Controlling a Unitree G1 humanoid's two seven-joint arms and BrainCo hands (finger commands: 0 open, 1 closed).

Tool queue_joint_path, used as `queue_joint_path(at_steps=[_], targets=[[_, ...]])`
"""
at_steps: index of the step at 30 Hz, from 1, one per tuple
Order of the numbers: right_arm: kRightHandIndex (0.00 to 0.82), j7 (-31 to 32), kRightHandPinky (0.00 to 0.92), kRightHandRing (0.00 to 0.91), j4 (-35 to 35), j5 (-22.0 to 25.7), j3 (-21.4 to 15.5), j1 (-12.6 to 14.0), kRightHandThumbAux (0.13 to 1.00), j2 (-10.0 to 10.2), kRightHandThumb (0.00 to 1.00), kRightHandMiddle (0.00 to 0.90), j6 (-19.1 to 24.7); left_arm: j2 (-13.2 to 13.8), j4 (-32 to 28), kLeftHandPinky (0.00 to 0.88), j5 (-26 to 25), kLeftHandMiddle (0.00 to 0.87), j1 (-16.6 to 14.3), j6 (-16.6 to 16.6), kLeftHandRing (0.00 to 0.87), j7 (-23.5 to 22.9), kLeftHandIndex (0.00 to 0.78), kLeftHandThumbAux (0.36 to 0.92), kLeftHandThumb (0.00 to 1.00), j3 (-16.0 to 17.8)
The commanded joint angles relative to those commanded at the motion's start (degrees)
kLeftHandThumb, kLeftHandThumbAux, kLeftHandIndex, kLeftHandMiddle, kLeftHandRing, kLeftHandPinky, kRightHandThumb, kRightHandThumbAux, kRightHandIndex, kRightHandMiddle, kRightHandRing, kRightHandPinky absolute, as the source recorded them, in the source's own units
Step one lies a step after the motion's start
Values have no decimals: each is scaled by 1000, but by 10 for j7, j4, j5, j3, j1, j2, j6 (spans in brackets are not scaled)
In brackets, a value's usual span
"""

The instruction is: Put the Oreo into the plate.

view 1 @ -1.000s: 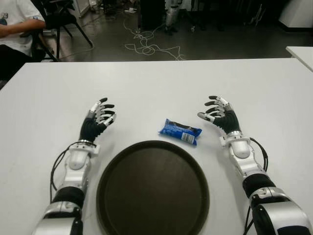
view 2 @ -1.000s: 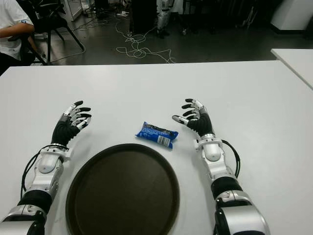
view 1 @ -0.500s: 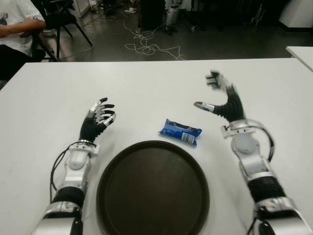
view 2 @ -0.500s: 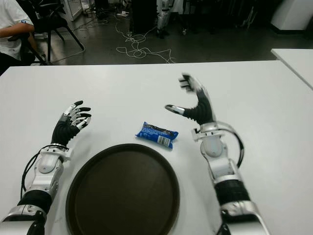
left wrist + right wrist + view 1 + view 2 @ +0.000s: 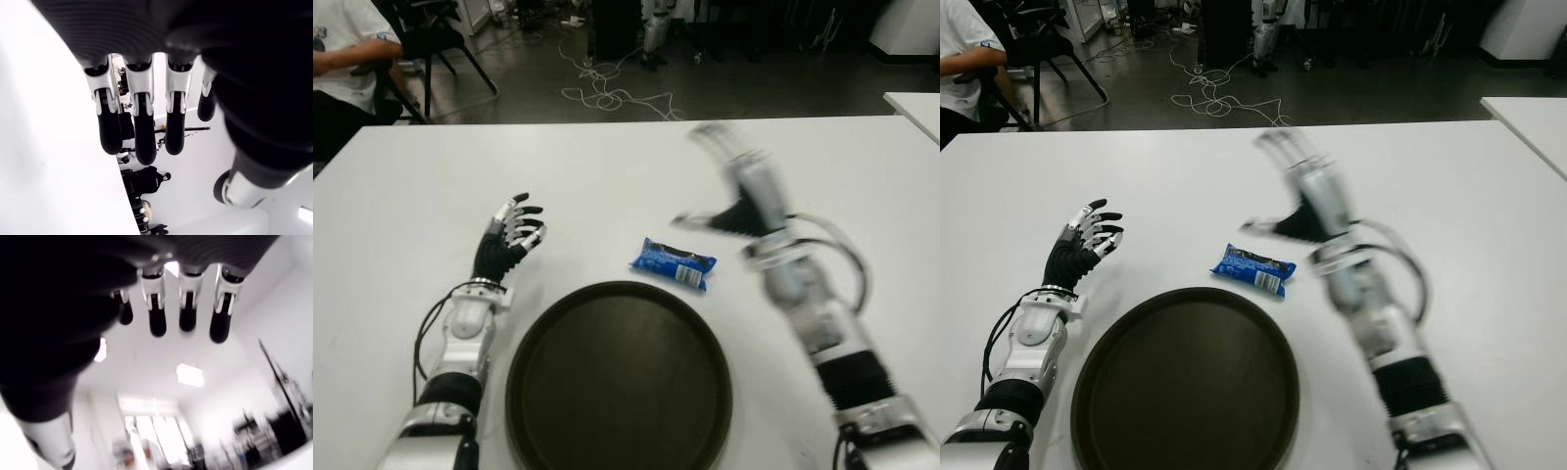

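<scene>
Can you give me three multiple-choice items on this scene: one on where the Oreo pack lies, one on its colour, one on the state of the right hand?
1. Where does the Oreo pack lie?
A. On the plate
B. On the white table, just beyond the plate
C. In the left hand

2. What colour is its wrapper?
A. Blue
B. Red
C. Green

3. What is the right hand doing?
A. Gripping the pack
B. Pressing on the plate
C. Raised near the pack, fingers spread, holding nothing

Key: 1 B, the pack sits outside the rim; 2 A, blue wrapper; 3 C, its wrist view shows spread, empty fingers.
</scene>
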Motion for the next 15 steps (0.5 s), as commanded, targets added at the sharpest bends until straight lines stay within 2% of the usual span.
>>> queue_joint_path(at_steps=[6,15], targets=[[0,113,44,21,-45,-15,39,5,767,-20,0,21,56,0,13,324,-5,287,-3,-3,314,-5,147,685,335,3],[0,189,29,17,-77,-28,67,6,781,-34,0,29,114,-5,17,329,-14,281,-4,-13,310,-12,143,674,358,6]])
